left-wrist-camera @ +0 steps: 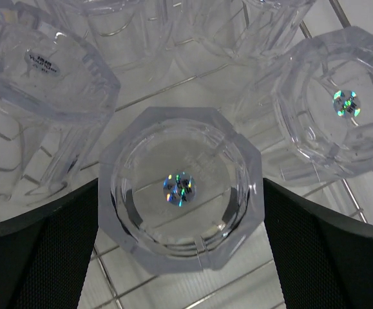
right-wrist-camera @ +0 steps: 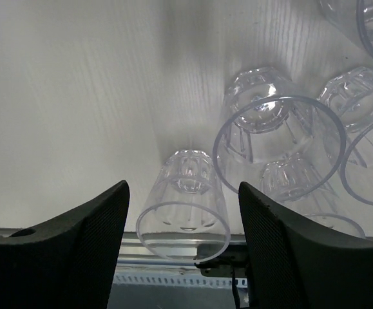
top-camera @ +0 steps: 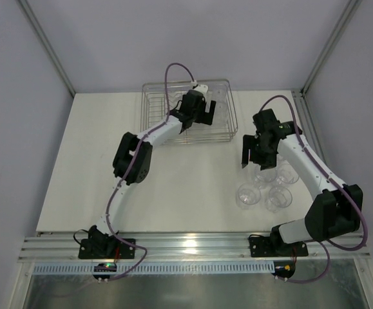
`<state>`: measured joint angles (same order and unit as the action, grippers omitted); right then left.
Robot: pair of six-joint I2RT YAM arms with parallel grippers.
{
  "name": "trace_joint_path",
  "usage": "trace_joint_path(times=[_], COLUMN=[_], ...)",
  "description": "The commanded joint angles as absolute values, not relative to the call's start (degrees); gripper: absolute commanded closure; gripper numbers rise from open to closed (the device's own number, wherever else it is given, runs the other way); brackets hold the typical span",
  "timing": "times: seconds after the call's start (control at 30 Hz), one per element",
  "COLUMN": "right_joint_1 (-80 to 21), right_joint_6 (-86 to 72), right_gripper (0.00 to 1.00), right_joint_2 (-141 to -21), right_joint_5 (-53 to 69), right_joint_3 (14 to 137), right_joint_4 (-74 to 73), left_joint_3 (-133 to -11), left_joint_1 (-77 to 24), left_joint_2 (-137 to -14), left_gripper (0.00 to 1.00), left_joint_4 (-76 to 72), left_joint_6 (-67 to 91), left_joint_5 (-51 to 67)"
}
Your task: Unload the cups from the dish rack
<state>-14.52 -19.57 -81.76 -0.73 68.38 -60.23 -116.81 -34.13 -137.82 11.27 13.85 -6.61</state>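
Your left gripper slants down over the dish rack, jaws spread wide either side of an upturned cup (base up, axis vertical) and clear of its walls. That arm is farther away. Your right gripper stands parted above the table.

Left arm is stretched across the worktop, and the left gripper is down inside the dish rack at the far side. Over on the right, the right gripper hangs just above a cluster of at least 4 clear cups standing together on the worktop.
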Motion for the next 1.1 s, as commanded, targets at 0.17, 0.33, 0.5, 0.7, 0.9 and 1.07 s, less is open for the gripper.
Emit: trace_joint_path(times=[0.17,0.33,0.5,0.7,0.9,1.07], right_joint_1=[-14.68,-14.76,-14.76,-14.68,-14.68,-14.76], right_joint_6=[-17.14,-16.88,-16.79,-17.31,-19.24,-20.04], right_gripper=[0.28,0.28,0.28,0.29,0.29,0.29], right_joint_2=[-77.34,-77.61,-77.61,-76.99,-76.82,-75.24], right_joint_5=[4.92,6.06,6.33,6.94,9.58,12.12], right_joint_3=[74.8,73.83,74.0,73.57,72.95,72.6], right_joint_4=[-61.88,-61.35,-60.65,-58.89,-55.9,-51.87], left_joint_3=[-120.59,-121.2,-117.01,-108.38,-103.89,-100.73], left_joint_1=[-33.93,-33.93,-34.1,-34.1,-34.1,-34.1], left_joint_2=[-141.68,-142.47,-138.44,-128.52,-119.46,-110.4], left_gripper=[0.02,0.29,0.92,1.0,1.0,1.0], left_joint_4=[0.27,-0.88,-0.18,-2.55,-2.29,4.11], left_joint_6=[12.74,13.88,14.41,15.03,18.27,25.73], left_joint_5=[-11.34,-11.78,-13.0,-15.2,-15.91,-11.45])
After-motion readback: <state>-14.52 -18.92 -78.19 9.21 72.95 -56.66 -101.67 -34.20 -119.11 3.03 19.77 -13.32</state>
